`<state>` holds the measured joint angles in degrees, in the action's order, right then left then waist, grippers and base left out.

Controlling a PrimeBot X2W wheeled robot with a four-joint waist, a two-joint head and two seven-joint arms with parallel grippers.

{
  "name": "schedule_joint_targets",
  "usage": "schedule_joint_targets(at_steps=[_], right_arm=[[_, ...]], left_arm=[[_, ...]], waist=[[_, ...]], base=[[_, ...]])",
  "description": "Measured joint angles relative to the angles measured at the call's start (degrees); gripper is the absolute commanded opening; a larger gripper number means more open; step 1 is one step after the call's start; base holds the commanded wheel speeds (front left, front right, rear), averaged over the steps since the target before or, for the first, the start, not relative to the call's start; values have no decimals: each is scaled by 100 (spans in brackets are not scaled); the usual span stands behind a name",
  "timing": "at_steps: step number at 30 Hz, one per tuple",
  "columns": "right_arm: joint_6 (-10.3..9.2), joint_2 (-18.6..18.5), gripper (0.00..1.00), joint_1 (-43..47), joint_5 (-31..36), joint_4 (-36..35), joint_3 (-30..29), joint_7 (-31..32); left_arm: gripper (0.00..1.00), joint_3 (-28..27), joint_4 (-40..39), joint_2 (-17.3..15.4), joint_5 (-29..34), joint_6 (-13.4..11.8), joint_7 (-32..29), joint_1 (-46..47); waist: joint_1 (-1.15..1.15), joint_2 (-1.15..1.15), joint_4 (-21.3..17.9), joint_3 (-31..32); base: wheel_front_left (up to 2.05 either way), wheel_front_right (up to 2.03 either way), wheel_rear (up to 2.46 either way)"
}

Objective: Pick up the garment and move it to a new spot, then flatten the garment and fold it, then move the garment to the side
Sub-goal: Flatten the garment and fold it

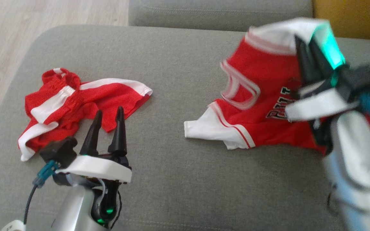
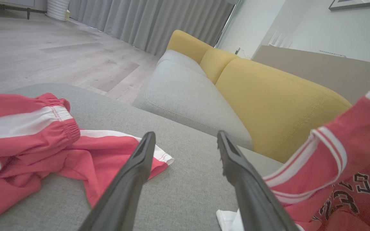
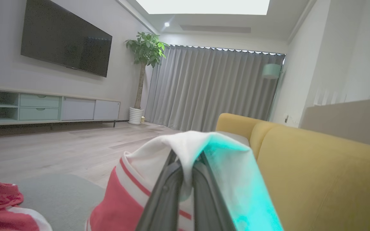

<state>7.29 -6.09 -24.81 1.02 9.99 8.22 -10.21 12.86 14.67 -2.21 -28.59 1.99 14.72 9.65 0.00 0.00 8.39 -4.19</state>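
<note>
The garment [image 1: 262,106], a red jersey with black chest lettering and white-and-red trim, is at the right of the grey cushion [image 1: 172,166]; its white shoulder part is lifted up. My right gripper [image 1: 305,46] is shut on that white edge of the garment [image 3: 185,150], which folds over the fingertips. The rest of the garment [image 2: 348,166] trails down to the cushion. My left gripper [image 1: 108,114] stands open above the cushion, nothing between its fingers [image 2: 140,160], just right of the red shorts.
Red shorts [image 1: 72,102] with white bands lie crumpled at the cushion's left. A yellow sofa back [image 2: 268,106] and a grey seat [image 2: 188,93] stand behind. Wood floor [image 1: 8,38] lies beyond the cushion's left edge.
</note>
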Motion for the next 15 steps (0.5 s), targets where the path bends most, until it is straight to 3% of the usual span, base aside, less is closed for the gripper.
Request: schedule_joint_targets(at_steps=[5,15], right_arm=[[0,-572,0,-1016,-57,279,336,530],[0,-1834,0,-2941,-298,2120,1180,822]], left_arm=[[100,146,-71,1,-83,1,0,27],[100,476,-82,2,-275,11,0,404]], waist=[[0,0,165,-196],[0,0,782,-877]], base=[[0,0,0],[0,0,0]])
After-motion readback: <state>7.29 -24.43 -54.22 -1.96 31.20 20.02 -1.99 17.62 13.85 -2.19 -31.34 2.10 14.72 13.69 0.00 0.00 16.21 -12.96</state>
